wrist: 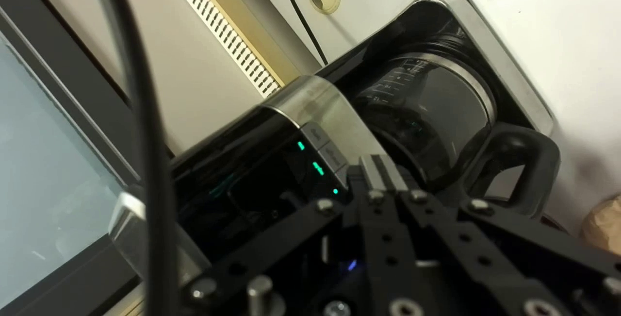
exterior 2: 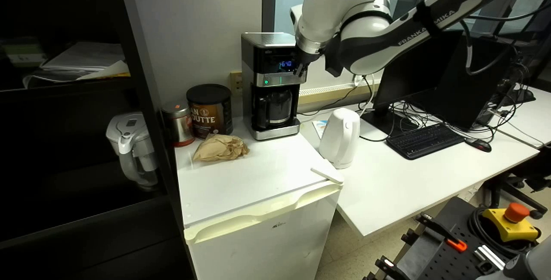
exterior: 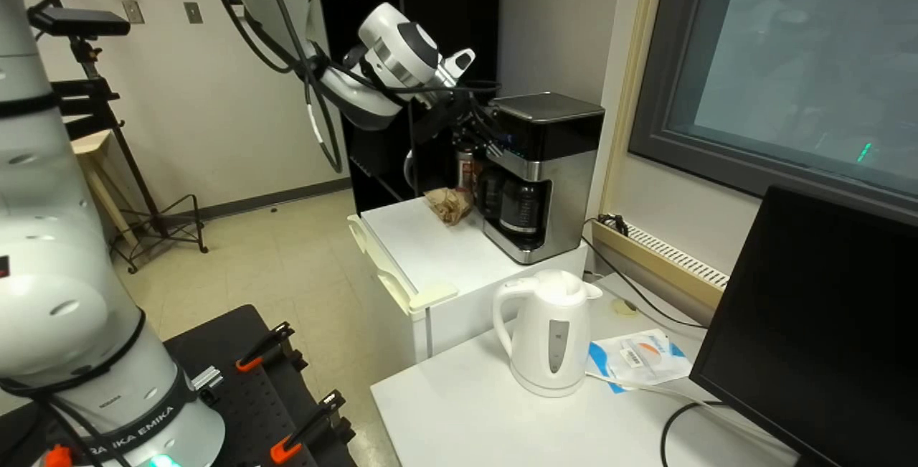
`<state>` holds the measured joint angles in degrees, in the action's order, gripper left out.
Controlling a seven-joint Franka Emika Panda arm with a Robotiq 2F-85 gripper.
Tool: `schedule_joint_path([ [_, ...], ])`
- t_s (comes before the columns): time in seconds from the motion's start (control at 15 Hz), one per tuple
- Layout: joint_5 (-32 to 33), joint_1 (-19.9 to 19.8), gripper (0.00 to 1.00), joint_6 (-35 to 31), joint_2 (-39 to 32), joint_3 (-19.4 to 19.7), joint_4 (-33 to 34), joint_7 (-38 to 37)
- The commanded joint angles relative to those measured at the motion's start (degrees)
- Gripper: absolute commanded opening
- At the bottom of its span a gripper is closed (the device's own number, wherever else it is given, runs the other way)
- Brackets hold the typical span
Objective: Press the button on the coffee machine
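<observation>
Boxy and upright, the coffee machine (exterior 2: 274, 81) stands at the upper centre of an exterior view, its glossy black panel (exterior 2: 267, 58) above a brushed silver band (wrist: 339, 107). A rounded glass carafe (wrist: 436, 117) with a looped black handle (wrist: 543, 165) sits in the recess. Left of the machine in that frame lies a crumpled brown paper bag (exterior 2: 221, 147).

The gripper (wrist: 383, 173), lower centre of the wrist view, has its jaws closed, metallic fingertips (wrist: 370, 173) side by side in front of the band; whether they touch it I cannot tell. That view shows grey buttons (wrist: 326, 147) in a row, up close, while an exterior view gives blue clock digits (exterior 2: 285, 63), a dark-lidded can (exterior 2: 209, 112) and a keyboard (exterior 2: 424, 140). A smooth white kettle (exterior: 534, 341) turns its grey window (exterior: 558, 345) to the camera in an exterior view.

The machine rests on a white fridge (exterior 2: 258, 172), the kettle on a white table (exterior: 459, 409). A black monitor (exterior: 825, 323) slants at the lower right, above pale floor tiles (exterior: 301, 259) to the left.
</observation>
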<state>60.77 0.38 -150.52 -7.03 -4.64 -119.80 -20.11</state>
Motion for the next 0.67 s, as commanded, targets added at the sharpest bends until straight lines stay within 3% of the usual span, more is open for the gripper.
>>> schedule_joint_path([
  [0.0,-0.6,0.2,0.00,-0.9,5.1,-0.7,-5.3,1.4],
  [0.6,0.4,1.3,0.00,-1.0,14.9,-2.7,-16.1,-0.2],
])
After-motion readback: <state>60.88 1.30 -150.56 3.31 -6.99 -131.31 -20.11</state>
